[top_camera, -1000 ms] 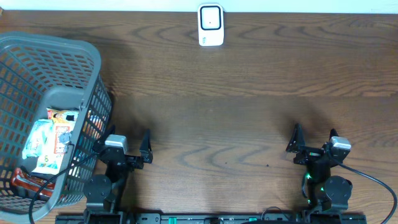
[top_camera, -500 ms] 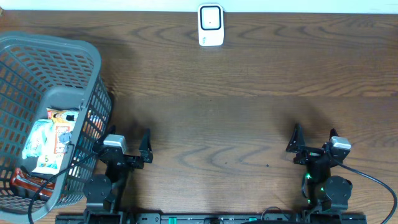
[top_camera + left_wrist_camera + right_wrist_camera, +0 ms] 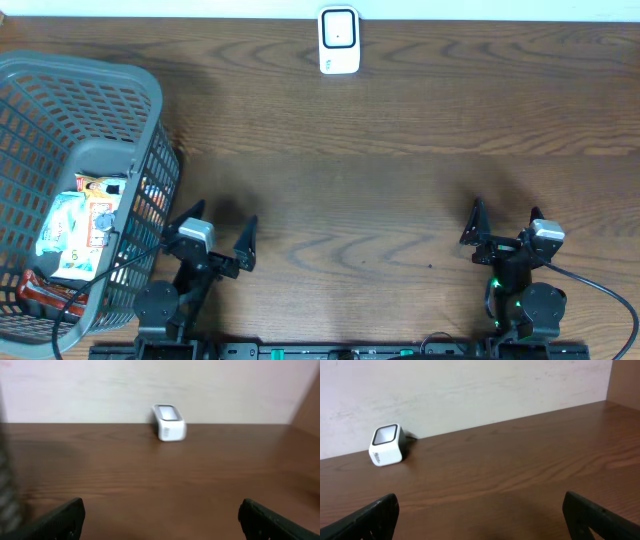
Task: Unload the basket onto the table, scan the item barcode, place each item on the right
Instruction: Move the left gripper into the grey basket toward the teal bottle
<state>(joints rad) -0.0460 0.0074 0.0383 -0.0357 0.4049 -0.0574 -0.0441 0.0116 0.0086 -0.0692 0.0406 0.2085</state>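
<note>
The packets (image 3: 77, 224), one white and one yellow and red, lie together on the floor of the grey basket (image 3: 70, 68), which stands at the table's (image 3: 400, 180) left edge near its front corner. Just to the right of the basket, at the front edge, the left gripper (image 3: 218, 230) hovers with its fingers spread wide and nothing between them, and the right gripper (image 3: 505, 222) near the front right corner is equally wide and empty. The white scanner (image 3: 339, 41) stands at the middle of the far edge, well apart from both.
</note>
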